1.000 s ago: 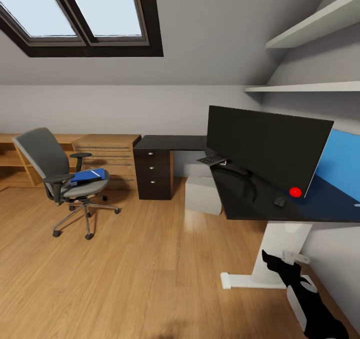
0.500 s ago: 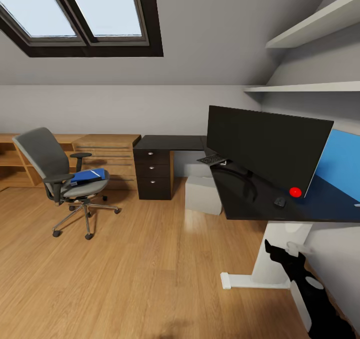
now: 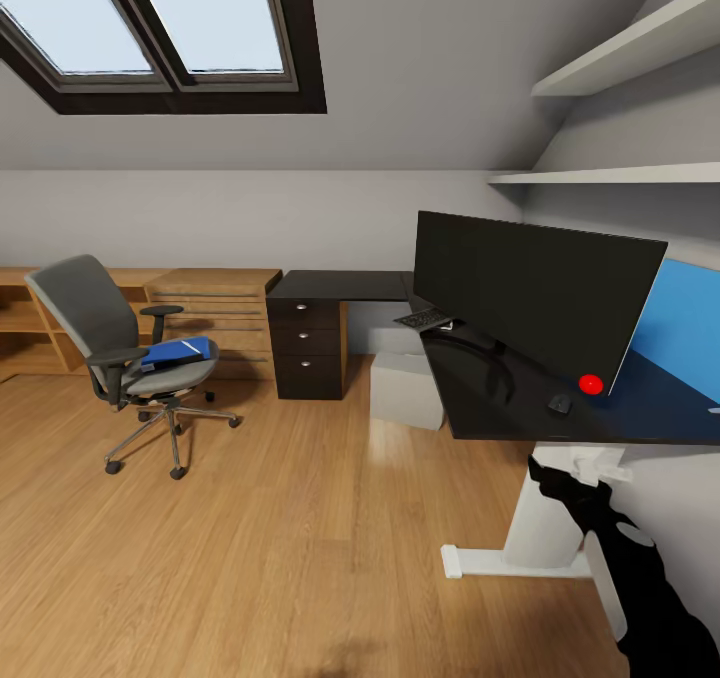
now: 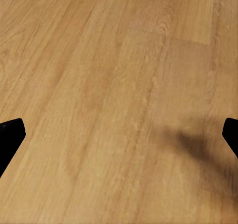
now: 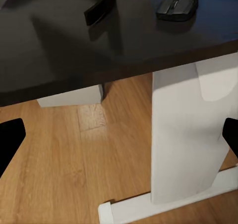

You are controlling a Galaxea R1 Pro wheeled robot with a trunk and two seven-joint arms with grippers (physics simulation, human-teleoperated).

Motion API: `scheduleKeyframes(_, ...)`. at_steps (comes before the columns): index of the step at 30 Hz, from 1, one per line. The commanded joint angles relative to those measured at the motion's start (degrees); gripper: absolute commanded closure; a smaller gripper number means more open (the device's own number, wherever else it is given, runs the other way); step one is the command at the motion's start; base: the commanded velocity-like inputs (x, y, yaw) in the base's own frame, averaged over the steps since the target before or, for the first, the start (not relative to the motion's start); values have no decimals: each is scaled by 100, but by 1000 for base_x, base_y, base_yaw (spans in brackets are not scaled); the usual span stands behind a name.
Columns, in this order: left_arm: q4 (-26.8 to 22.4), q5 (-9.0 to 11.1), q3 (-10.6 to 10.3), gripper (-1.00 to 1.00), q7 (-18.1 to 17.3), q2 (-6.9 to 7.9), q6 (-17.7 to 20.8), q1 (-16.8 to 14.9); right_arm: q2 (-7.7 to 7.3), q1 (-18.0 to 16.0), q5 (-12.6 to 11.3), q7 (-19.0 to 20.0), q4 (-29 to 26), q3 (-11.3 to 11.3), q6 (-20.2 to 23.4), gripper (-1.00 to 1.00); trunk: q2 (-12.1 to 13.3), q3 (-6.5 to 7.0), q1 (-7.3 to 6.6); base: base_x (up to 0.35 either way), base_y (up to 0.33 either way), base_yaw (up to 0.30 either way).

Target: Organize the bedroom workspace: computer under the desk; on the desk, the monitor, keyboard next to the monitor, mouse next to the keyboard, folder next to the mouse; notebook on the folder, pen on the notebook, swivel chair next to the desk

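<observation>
nearest to us, our right gripper (image 3: 548,475) on its black-and-white arm is raised just in front of the white desk leg (image 3: 548,513), below the edge of the long black l-shaped desk (image 3: 470,398); in the right wrist view its two black fingertips (image 5: 10,137) sit at opposite edges, spread wide with nothing between them. our left gripper (image 4: 119,140) looks straight down at the bare honey-coloured wooden floor (image 4: 119,85), its tips likewise far apart and empty. on the desk top, the small black rounded mouse (image 3: 560,403) lies close to the front edge, just beside the red dot on the lower corner of the very wide black monitor (image 3: 530,293). the slim grey keyboard with black keys (image 3: 424,319) lies farther along the desk, at the monitor's far end. under the desk stands the plain light grey computer tower (image 3: 407,390), beside the three black drawers with silver knobs (image 3: 307,348). well apart, across the open floor, the grey padded swivel chair (image 3: 110,353) carries the flat bright blue folder (image 3: 178,350) on its seat, with a light wooden drawer cabinet (image 3: 215,310) behind it.
</observation>
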Motion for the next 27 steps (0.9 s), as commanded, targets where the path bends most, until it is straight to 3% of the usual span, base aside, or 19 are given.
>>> scheduleKeyframes(1,3,32,14,-100,-15,-3,-20,-3,16,-3,-43,22,-81,-10,96,-100,-3,-6,-1,0,0,0)
scheduleKeyframes(12,3,2,-10,-100,-15,-24,-21,-3,39,-3,-43,18,-399,-21,218,-100,-3,-6,-1,0,0,0)
scheduleKeyframes(27,3,11,-7,-100,-15,-17,-21,-3,30,-3,-35,-211,-321,-36,-298,-100,-3,-6,-1,0,0,0)
